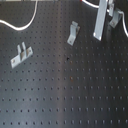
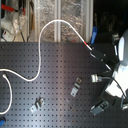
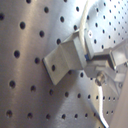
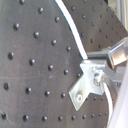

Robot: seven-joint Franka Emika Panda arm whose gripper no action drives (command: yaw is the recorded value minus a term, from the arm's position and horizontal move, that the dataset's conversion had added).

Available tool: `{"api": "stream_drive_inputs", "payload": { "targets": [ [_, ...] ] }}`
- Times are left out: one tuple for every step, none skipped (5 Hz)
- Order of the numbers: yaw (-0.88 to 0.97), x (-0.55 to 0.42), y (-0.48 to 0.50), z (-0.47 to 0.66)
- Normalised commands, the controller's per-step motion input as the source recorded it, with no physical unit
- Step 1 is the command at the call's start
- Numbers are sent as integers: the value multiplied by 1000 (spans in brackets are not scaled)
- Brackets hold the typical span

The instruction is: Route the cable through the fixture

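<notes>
Work surface: black perforated breadboard [image 1: 65,95], seen in both exterior views.
Cable: white cord [image 2: 55,23] runs in loops across the board in the second exterior view, from the second exterior view's left edge up over the board's far edge and down to a short red band [image 2: 90,48] near the arm.
Cable at wrist: in both wrist views the cord [image 4: 72,25] crosses the board and passes right beside a grey clip [image 4: 87,82].
Fixture: small bent metal clip [image 3: 65,60] bolted to the board, close in front of the wrist cameras; in the first exterior view it sits at the top, partly behind the arm [image 1: 116,19].
Gripper: metal fingers [image 3: 112,57] reach to the clip's edge in the first wrist view, the cord running beside them; gripper [image 1: 101,22] appears as a pale upright bar in the first exterior view.
Grip state: cannot tell whether the jaws clamp the cord or stand apart.
Other brackets: slanted bracket [image 1: 73,33] mid-board; two-pronged bracket [image 1: 21,54] toward the first exterior view's left, both well apart from the gripper.
</notes>
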Motion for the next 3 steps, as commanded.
{"api": "stream_drive_inputs", "payload": {
  "targets": [
    [0, 112, 285, 413],
    [0, 123, 103, 639],
    [0, -2, -119, 631]
  ]
}}
